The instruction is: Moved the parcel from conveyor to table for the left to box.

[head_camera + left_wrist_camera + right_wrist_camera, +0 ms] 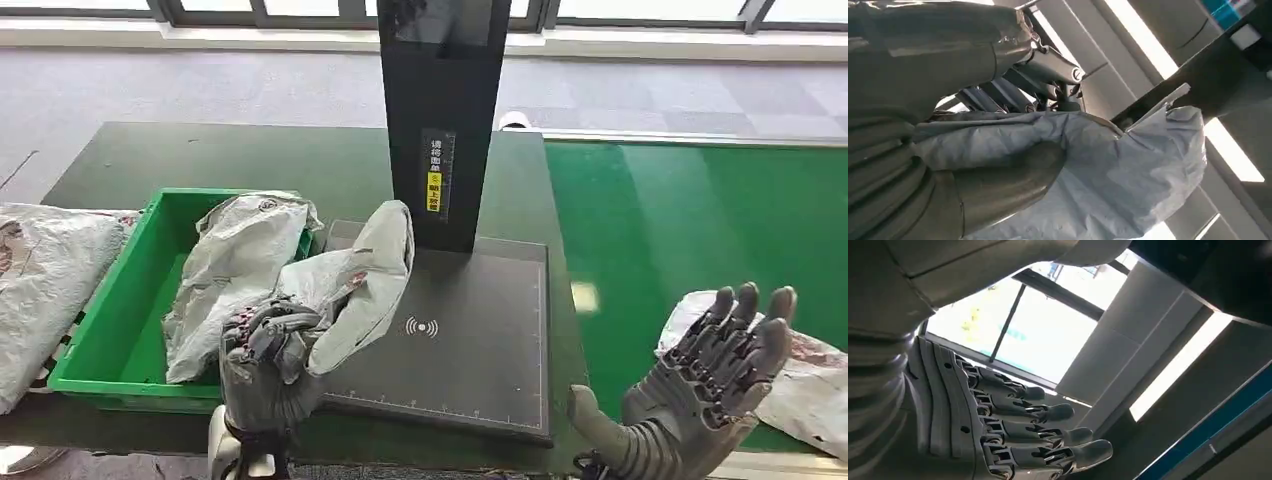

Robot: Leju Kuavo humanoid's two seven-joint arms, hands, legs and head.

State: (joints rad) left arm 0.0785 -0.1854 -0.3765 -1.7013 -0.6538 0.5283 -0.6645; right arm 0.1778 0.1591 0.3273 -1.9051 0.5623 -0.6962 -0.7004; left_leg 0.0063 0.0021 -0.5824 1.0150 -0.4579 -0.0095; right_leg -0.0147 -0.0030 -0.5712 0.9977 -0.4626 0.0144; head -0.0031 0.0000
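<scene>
**Holding a grey parcel over the scan pad, beside the green box**

Item 1 — left hand [268, 350]: fingers curled round the lower end of a grey parcel [365, 275], which stands up out of the grip and leans toward the black post [442, 120]. The left wrist view confirms it: thumb and dark fingers wrap the crumpled plastic. The parcel hangs above the near-left part of the dark scan pad [470, 330], probably so its label can be read there before boxing; no label can be made out.

Item 2 — right hand [720, 365]: holds nothing, palm up, fingers spread and pointing up, low over the near edge of the green conveyor [700, 220]. The right wrist view shows the same splayed fingers with nothing in them. It looks parked out of the way, its share seemingly done.

Item 3 — green box [110, 330]: on the dark counter [250, 160], just left of the pad, already holding one crumpled grey bag [235, 275] that lies over the wall nearest the held parcel.

Item 4 — further bags: one on the conveyor behind the right hand [815, 385], one at the far left [45, 290] outside the box.

Obstructions: the bag on the box wall sits in the likely drop path; the post stands close behind the parcel's top
</scene>
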